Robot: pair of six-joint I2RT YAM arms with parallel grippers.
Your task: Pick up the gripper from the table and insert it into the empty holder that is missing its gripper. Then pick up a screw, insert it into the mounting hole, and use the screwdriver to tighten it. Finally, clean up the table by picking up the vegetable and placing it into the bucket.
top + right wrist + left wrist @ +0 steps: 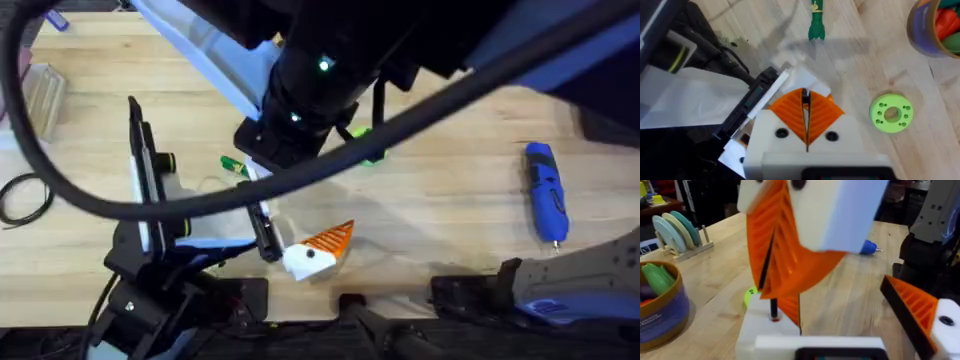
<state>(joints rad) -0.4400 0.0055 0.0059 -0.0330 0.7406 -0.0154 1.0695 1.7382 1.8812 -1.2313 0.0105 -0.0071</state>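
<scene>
My right gripper (805,102) hangs over the left arm's hand, its orange fingers (775,245) shut on a thin dark screw (774,307). The screw's tip meets the white holder (762,327). An orange ribbed piece (790,307), apparently the gripper, stands on that holder. My left gripper (840,300) is open, and its other orange finger (912,310) is off to the side. It shows as a white block with an orange finger (330,240) in the overhead view. The blue screwdriver (545,190) lies far right. The green vegetable (816,22) lies on the wood, apart from the bucket (935,25).
A bright-green disc with holes (891,112) lies beside my right gripper. A black stand with a cable (150,190) occupies the left. A rack of plates (680,235) stands behind the bucket (660,305), which holds toy vegetables. The right arm looms dark across the overhead view.
</scene>
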